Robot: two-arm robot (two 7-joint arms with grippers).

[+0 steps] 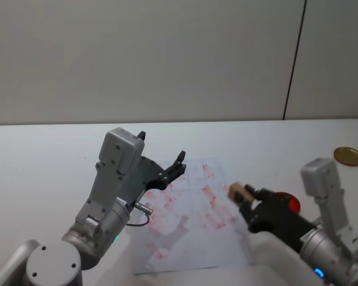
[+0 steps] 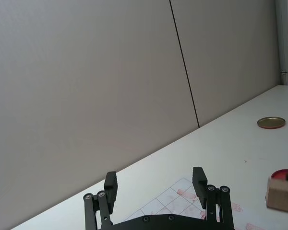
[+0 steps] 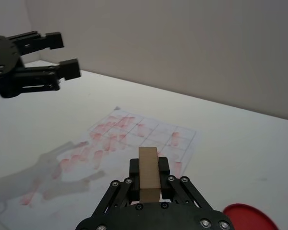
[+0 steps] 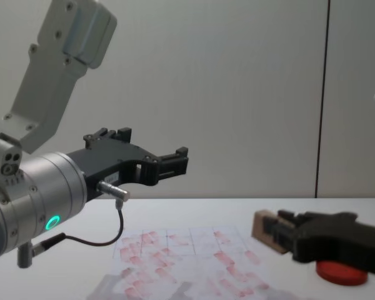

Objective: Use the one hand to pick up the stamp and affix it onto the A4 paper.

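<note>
The stamp, a small tan wooden block, is held in the air by my right gripper, which is shut on it. It hangs over the right edge of the A4 paper, a white gridded sheet covered with pinkish-red stamp marks. The right wrist view shows the stamp upright between the black fingers, above the paper. From the chest, the stamp floats high above the sheet. My left gripper hovers open over the paper's far left part, holding nothing.
A flat round red ink pad lies on the table right of the paper, behind my right gripper. A gold round lid sits far right. White table all around, grey wall behind.
</note>
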